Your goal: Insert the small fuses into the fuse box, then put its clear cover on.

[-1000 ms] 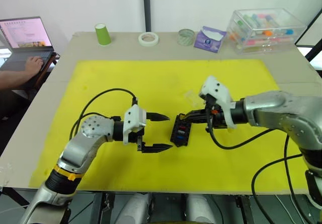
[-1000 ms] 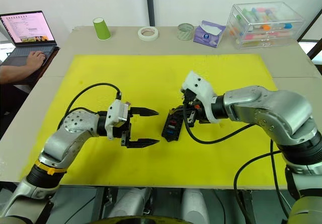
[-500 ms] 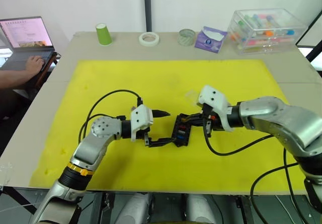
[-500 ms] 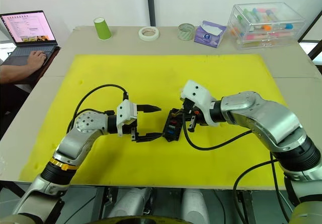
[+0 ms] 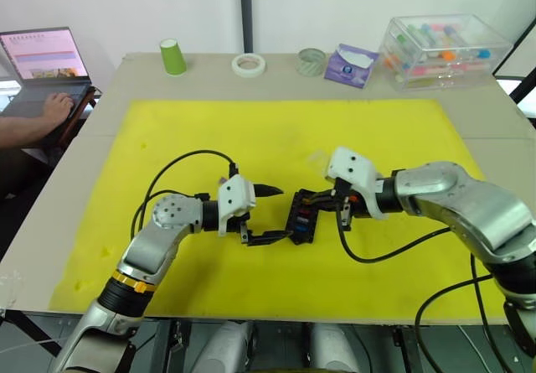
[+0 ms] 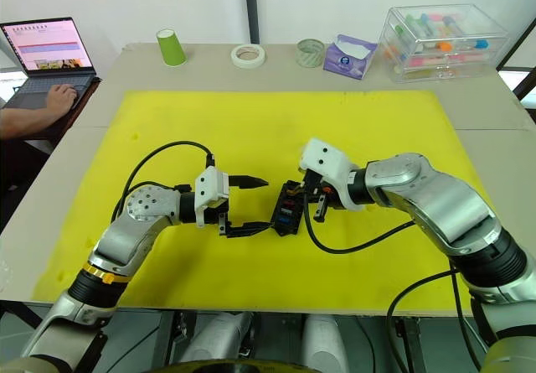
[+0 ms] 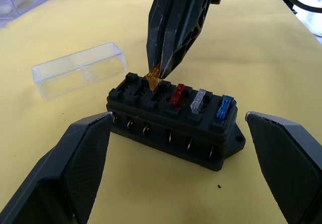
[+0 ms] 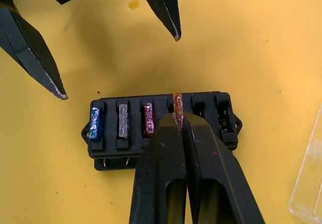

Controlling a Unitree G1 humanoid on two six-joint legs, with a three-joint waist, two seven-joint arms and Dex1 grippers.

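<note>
Between my two claws sits the fuse box [image 7: 173, 126] on the yellow mat [image 5: 276, 138]. Right claw [image 8: 177, 114] is clamped on an amber fuse [image 8: 177, 105], tip at the 4th slot; can't tell how deep it sits, my fingers hide most of it. Left claw [image 7: 176, 158] is spread wide, one finger either side of the box w/o touching. Blue fuse [image 7: 223, 108], grey fuse [image 7: 199, 101] and red fuse [image 7: 176, 94] are seated in a row; 2 end slots look bare. No readable markings on box or fuses. Clear cover [image 7: 79, 69] lies on the mat just beyond the box. Far back on the table [image 5: 126, 80]: green cup [image 5: 172, 57], tape rolls [image 5: 249, 64], storage box [image 5: 440, 48] w/ contents too small to read; laptop [image 5: 43, 59] screen text illegible, a person's hand [image 5: 57, 105] on its keys.
</note>
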